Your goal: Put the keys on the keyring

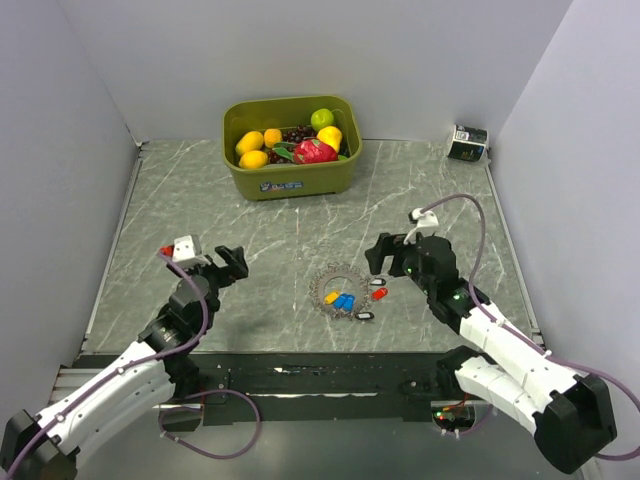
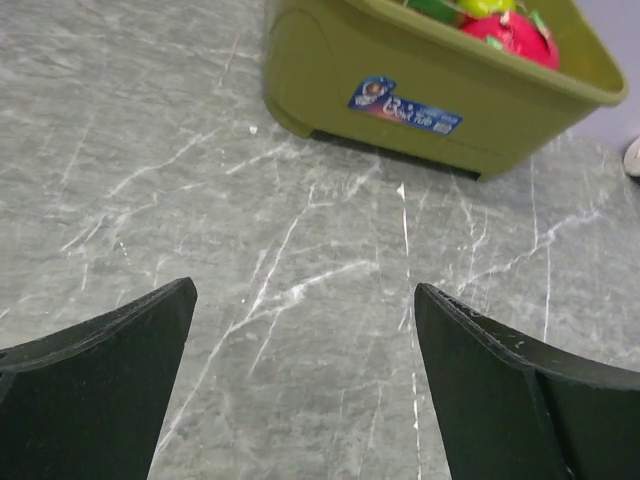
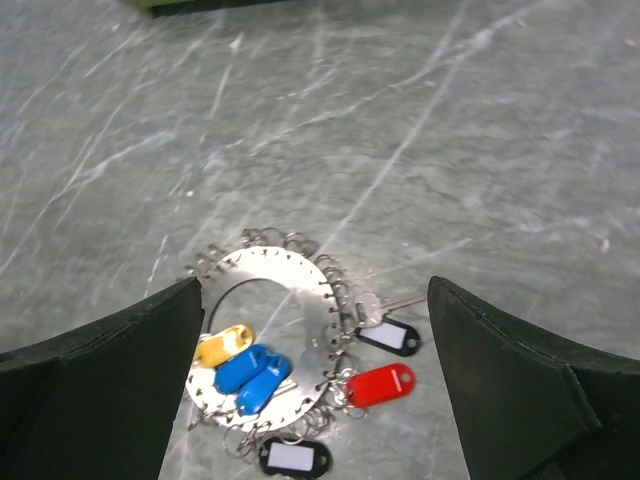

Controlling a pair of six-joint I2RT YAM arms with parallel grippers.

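Observation:
The keyring (image 3: 300, 300) is a flat metal disc with many small rings round its rim, lying mid-table (image 1: 330, 285). On and beside it lie keys with plastic heads: yellow (image 3: 224, 345), two blue (image 3: 252, 375), red (image 3: 380, 384), and two black with white labels (image 3: 390, 336) (image 3: 293, 458). They also show in the top view (image 1: 345, 300). My right gripper (image 3: 315, 380) is open above and just right of the ring, holding nothing (image 1: 382, 252). My left gripper (image 2: 305, 390) is open and empty over bare table, well to the left (image 1: 230, 262).
An olive bin (image 1: 291, 175) full of toy fruit stands at the back centre; it also shows in the left wrist view (image 2: 420, 110). A small dark box (image 1: 467, 143) sits in the back right corner. Grey walls enclose the table on three sides.

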